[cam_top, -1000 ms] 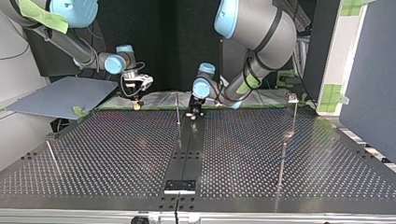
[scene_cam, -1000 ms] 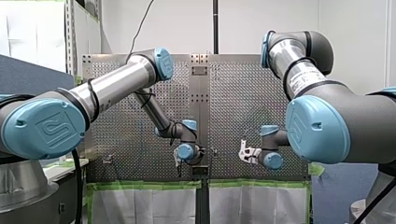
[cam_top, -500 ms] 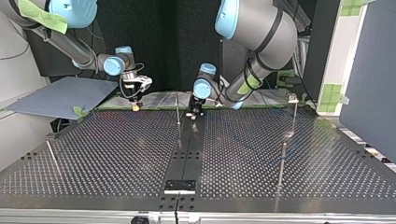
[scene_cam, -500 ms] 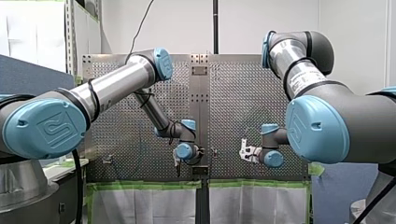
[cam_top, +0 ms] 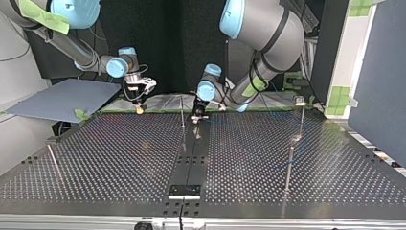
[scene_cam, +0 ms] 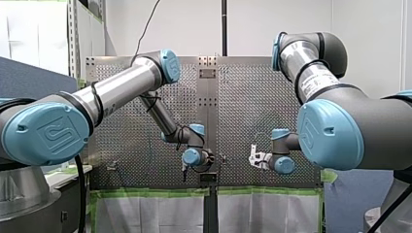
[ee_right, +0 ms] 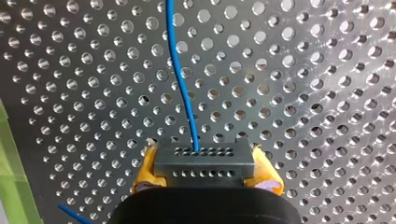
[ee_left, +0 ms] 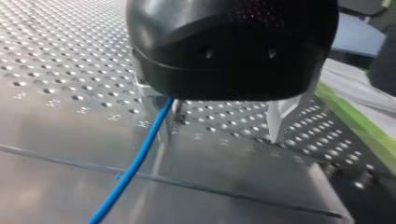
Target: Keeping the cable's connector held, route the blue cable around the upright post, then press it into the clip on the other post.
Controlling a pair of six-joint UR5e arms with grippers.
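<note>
Blue cable (ee_right: 181,93) ran over the desk (ee_right: 303,93) from its connector (ee_right: 204,158), clamped in my right gripper (ee_right: 205,164) as an anchor, while my left gripper (ee_left: 217,123), fingers (ee_left: 276,123) apart, sat over it beside the upright post (cam_top: 182,111) for routing.

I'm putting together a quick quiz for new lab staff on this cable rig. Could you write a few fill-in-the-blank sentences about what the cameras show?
1. The pads of my right gripper are ___ in colour.
2. Its jaws are shut on the connector, and a ___ cable runs out of it.
3. In the top view, the thin middle post stands closest to my ___ arm's jaws.
Missing words: yellow; blue; left (my left gripper).
</note>
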